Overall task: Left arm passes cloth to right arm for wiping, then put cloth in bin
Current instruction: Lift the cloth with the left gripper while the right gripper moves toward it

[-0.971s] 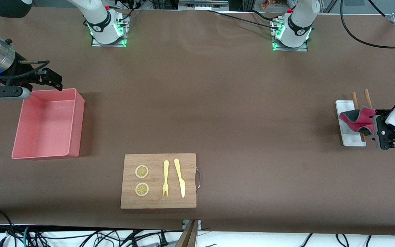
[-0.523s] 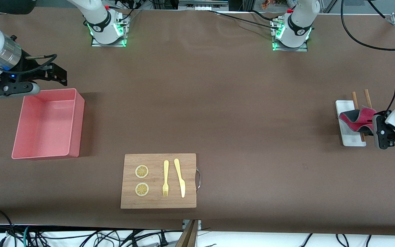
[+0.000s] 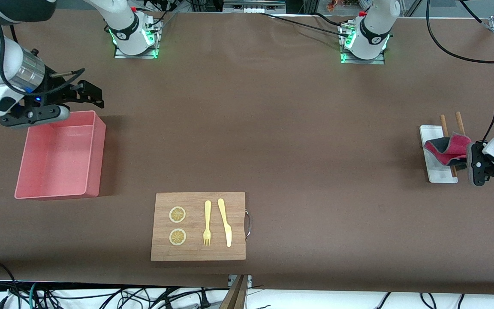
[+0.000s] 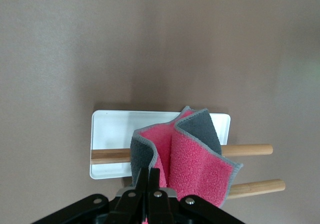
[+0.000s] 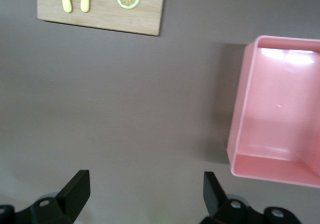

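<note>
1. Front view: the left gripper [image 3: 465, 159] sits low at the left arm's end of the table, pinched shut on the edge of the cloth [image 3: 445, 149]. The cloth is draped over the white tray [image 3: 429, 148] and the two wooden sticks [image 3: 444, 121]. The right gripper [image 3: 90, 94] hangs above the table just beside the bin [image 3: 60, 155], fingers spread and empty. Step in hand, as I judge it: pickup of the cloth, with the handover not yet begun.

2. Left wrist view: the jaws are closed to a thin line on the cloth's [image 4: 187, 151] edge. The rest of the fabric lies folded across the sticks [image 4: 250, 150] and tray [image 4: 115, 129]. Next move likely calls for a straight lift so the cloth clears the sticks without dragging them, then a carry toward the table's middle.

3. Right wrist view: fingers [image 5: 75, 189] wide apart with nothing between them. The bin [image 5: 280, 114] and wooden board [image 5: 145, 13] show below.

4. Against the earlier front frames: the left gripper has gone from open around the cloth to shut on it. The right gripper has drifted from over the bin's outer corner toward mid-table. The bin, board and tray are unmoved.
</note>
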### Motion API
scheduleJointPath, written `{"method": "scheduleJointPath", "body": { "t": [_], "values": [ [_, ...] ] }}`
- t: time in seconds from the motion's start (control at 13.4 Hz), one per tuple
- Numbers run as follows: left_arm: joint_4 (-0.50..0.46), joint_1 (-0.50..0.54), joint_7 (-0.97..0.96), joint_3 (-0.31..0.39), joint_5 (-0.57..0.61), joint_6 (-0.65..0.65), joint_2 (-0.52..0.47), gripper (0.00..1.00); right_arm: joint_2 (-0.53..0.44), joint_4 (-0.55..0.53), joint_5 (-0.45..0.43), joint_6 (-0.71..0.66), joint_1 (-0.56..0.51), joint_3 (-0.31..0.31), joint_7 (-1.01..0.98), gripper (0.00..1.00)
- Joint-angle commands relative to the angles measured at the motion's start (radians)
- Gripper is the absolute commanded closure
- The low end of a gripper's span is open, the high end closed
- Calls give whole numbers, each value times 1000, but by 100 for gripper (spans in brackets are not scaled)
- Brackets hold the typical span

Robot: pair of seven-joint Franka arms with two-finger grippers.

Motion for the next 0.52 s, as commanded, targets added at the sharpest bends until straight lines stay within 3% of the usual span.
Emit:
{"method": "scheduleJointPath", "body": {
  "t": [0.0,0.22,0.45],
  "values": [
    [26,-4,25,-13,-7,-75,-24,100,-20,-89,58,76,-4,-2,-121,0],
    [26,-24,23,-58,-8,-139,-90,100,-29,-136,61,115,-4,-2,-164,0],
    [57,-26,-27,-157,-5,-228,-148,100,-43,-206,101,179,-6,-8,-268,0]
  ]
}}
